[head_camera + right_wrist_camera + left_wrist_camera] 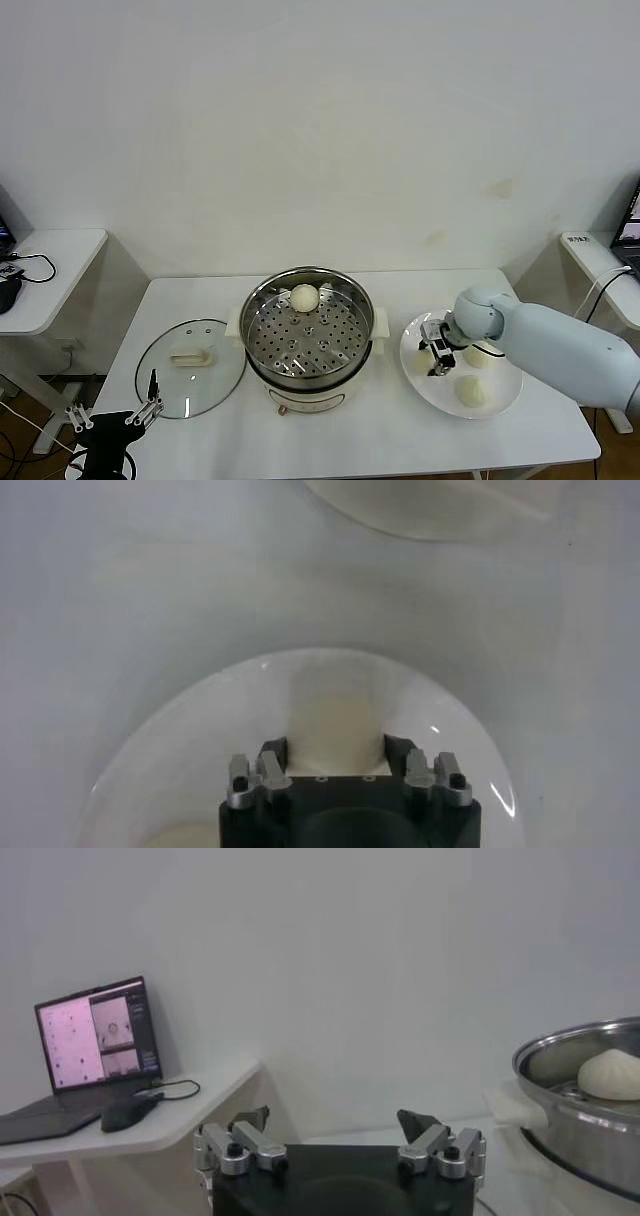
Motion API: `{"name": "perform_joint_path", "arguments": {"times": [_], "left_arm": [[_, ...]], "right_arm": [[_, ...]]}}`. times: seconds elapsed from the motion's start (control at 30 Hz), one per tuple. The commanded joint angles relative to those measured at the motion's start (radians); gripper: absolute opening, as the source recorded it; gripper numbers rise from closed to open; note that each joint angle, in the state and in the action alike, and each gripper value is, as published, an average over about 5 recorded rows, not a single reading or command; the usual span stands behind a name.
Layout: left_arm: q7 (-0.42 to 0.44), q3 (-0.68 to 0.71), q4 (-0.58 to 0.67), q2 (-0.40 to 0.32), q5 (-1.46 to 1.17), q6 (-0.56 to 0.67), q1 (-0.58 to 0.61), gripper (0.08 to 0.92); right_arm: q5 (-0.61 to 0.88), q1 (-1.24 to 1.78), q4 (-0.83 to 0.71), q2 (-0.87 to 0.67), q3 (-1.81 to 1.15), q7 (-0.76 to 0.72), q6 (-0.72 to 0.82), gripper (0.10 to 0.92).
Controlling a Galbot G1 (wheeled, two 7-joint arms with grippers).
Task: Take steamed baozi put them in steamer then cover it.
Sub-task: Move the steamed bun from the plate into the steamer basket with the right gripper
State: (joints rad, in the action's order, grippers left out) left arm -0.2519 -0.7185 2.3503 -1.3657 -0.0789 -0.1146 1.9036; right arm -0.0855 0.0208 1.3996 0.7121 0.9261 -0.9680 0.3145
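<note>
Baozi (335, 720): your right gripper (335, 755) is closing on one on the plate (420, 375), two beside it, one in the steamer (262, 340). Left gripper (112, 417) hangs spread off the white table (400, 440)'s near-left corner. Cover (190, 380) lies flat; bare wall behind.

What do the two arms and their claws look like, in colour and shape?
The right arm has a smooth, rounded, pale blue-grey shell. Its right claw has a black body with silver metal links and dark fingers. The left claw looks the same: black base, silver links with black screws, dark pointed tips.
</note>
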Motion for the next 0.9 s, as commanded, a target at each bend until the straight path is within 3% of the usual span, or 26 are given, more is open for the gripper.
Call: {"name": "perform_joint_path", "arguments": {"times": [0.03,0.4,0.63,0.9], "left_arm": [[-0.001,0.001,0.003,0.0,0.0,0.0,0.0,0.823],[0.001,0.004,0.013,0.011,-0.001,-0.002,-0.005,0.823],[0.0,0.001,0.011,0.019,-0.008,-0.002,-0.011,0.823],[0.001,-0.012,0.008,0.022,-0.021,-0.001,-0.013,0.823]], "right_arm": [[0.026,-0.104,0.039,-0.03,0.013,-0.023,0.012,0.594],[0.213,-0.487,0.181,-0.06,0.181,-0.034,0.068,0.602],[0.37,-0.738,0.213,0.073,0.283,-0.001,0.127,0.609],[0.55,-0.739,0.271,0.241,0.331,0.106,0.257,0.613]]}}
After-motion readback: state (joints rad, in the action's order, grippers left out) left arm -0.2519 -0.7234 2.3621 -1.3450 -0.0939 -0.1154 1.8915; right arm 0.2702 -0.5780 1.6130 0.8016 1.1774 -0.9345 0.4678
